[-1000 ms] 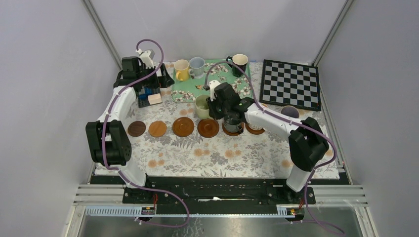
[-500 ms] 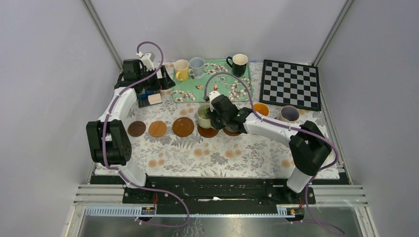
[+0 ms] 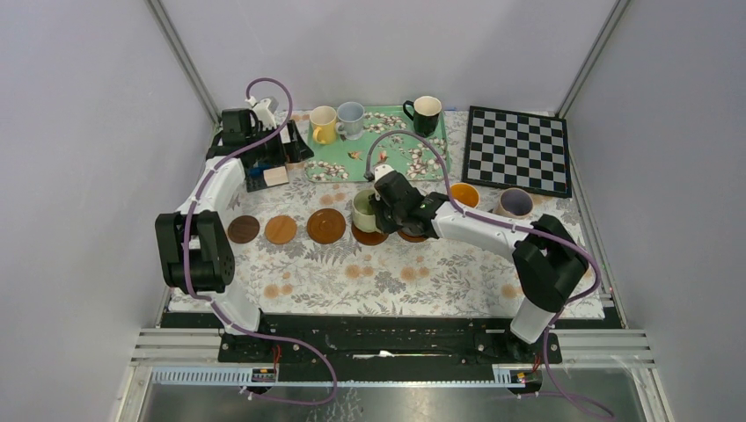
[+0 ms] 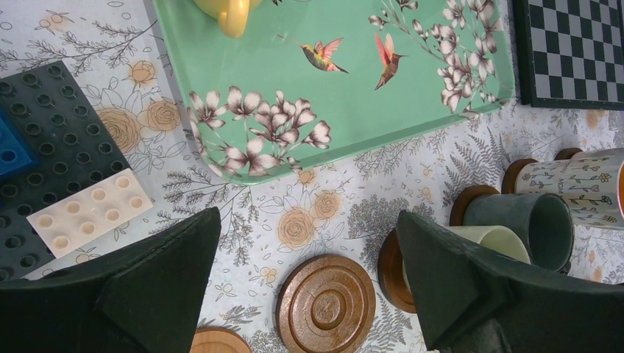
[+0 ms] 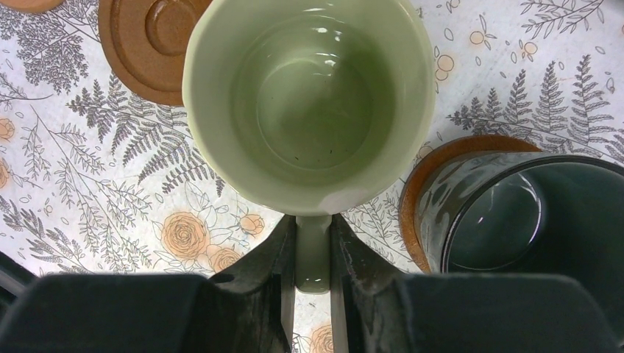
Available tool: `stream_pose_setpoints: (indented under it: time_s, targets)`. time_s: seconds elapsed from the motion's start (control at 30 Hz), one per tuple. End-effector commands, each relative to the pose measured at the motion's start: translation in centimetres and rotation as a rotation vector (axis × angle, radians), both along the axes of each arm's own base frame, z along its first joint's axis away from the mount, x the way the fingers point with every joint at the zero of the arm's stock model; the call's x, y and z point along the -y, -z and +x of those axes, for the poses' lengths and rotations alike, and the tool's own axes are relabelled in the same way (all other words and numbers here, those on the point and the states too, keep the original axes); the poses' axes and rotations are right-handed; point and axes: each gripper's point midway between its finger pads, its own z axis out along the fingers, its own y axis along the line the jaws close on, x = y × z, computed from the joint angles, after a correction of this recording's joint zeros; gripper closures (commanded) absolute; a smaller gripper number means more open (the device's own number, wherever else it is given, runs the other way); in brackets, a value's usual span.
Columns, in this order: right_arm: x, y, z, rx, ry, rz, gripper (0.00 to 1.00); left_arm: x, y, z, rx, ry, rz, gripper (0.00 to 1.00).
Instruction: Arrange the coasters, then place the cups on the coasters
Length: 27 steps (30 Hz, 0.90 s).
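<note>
My right gripper is shut on the handle of the pale green cup, which sits over a brown coaster in the row; I cannot tell if it rests on it. Just right of it a dark green cup stands on its own coaster. Three bare coasters lie to the left. My left gripper hangs open above the cloth near the tray. A floral cup and a pinkish cup stand further right.
A green floral tray at the back holds a yellow cup, a pale blue cup and a black cup. A checkerboard lies back right. A dark baseplate with a cream brick sits back left.
The right gripper has drawn the pale green cup toward the near side, from behind the row to over the fourth coaster. The left arm has hardly moved.
</note>
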Motion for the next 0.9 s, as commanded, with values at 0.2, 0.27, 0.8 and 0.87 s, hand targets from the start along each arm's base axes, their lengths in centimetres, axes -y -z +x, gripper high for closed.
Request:
stream_pose_setpoints:
  time_s: [0.2, 0.27, 0.8, 0.87]
  targets:
    - [-1.7, -0.8, 1.5, 0.068, 0.033, 0.035, 1.00, 0.2, 0.0, 0.9, 0.028, 0.015, -0.021, 0.01]
    - [-1.6, -0.3, 1.5, 0.069, 0.027, 0.017, 1.00, 0.2, 0.1, 1.1, 0.027, 0.015, -0.019, 0.01]
    - [-0.2, 0.2, -0.1, 0.029, 0.049, -0.025, 0.86, 0.4, 1.1, 1.6, 0.002, 0.018, -0.021, 0.01]
    - [0.0, 0.4, -0.3, 0.022, 0.053, -0.027, 0.86, 0.6, 1.1, 1.6, 0.002, 0.020, -0.019, 0.01]
